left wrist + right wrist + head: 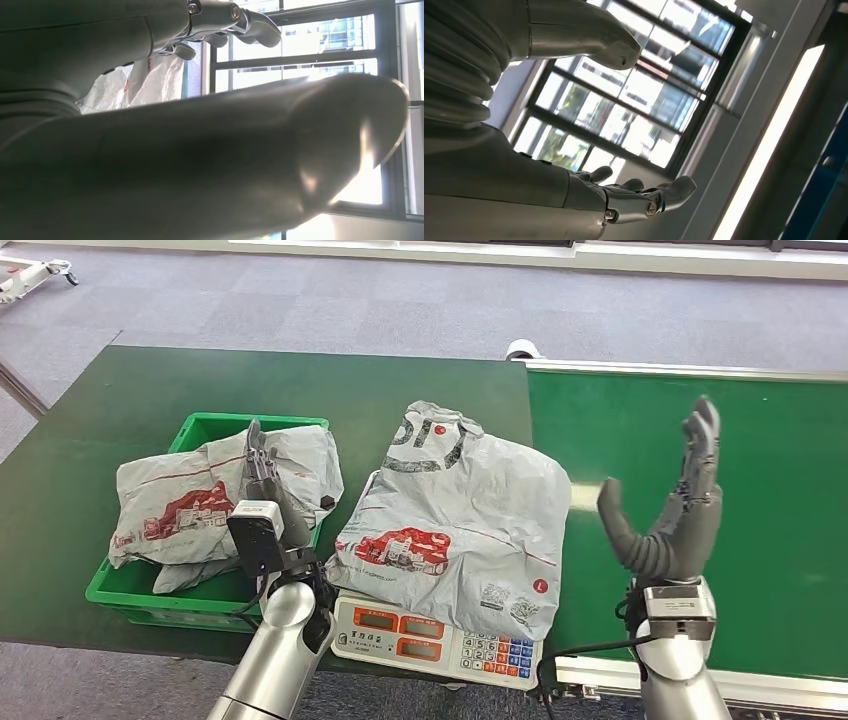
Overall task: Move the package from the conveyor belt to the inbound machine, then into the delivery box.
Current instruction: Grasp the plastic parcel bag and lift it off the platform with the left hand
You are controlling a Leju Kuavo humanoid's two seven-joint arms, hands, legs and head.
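**Package on the scale, both hands free**

A grey package (455,520) with red print lies spread across the scale (432,639), the inbound machine at the near edge of the dark green table (90,430). The bag covers most of the platform and droops over the scale's right side; the orange displays and the keypad stick out below it, toward the robot.

To the left stands the green box (130,595), with two more grey bags (190,505) stuffed in it, piled above the rim and hanging over its left wall.

The left hand (262,475) is up over the box's right side, between the bags there and the package on the scale. Its fingers point away from the robot, fairly straight, with nothing in them; in the left wrist view the fingers (235,22) reach out close together, a white and red bag (145,82) showing behind them. From the head view I cannot tell whether the fingertips touch the bags under them.

The right hand (672,505) is lifted over the bright green belt (760,500), to the right of the package and clear of it. The palm faces left, fingers upright and spread, thumb stuck out toward the package, holding nothing. The right wrist view shows the same loose fingers (649,197) against a window (634,100).
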